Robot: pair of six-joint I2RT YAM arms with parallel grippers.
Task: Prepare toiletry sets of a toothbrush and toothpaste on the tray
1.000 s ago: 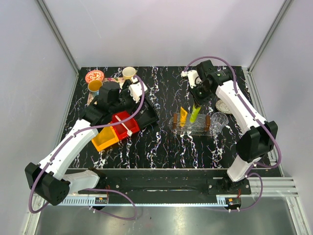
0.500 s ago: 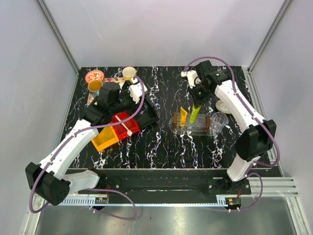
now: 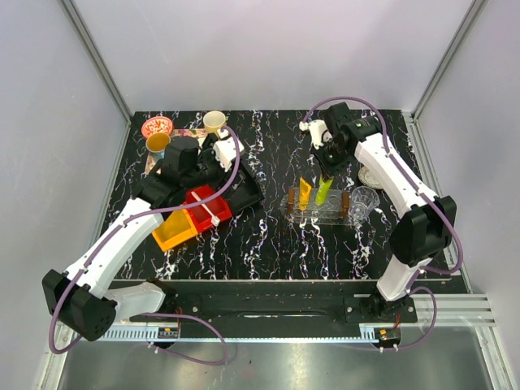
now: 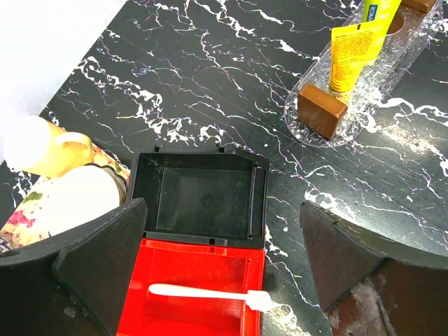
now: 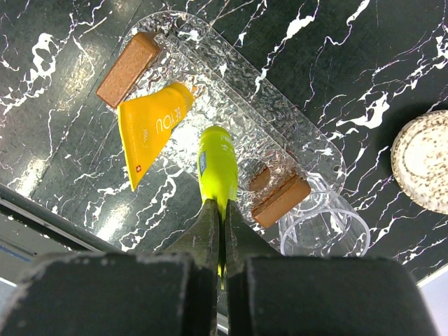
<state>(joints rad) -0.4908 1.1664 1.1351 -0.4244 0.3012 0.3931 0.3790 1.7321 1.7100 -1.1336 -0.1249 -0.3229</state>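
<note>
Right gripper (image 5: 222, 207): jaws pinched the lime green toothpaste (image 5: 217, 164) by its flat end, upright on the tray (image 5: 231, 77), toward the desk (image 3: 268, 236) right edge. Left gripper (image 4: 224, 210): jaws spread over the toothbrush (image 4: 203, 292), which lay in the red bin (image 4: 175, 269), left side.

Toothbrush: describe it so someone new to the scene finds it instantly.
On the left of the black marble table, a red bin sits between an orange bin and a black bin. The toothbrush leans in the red bin, its head sticking out over the rim. It is the only slim white stick there.
</note>
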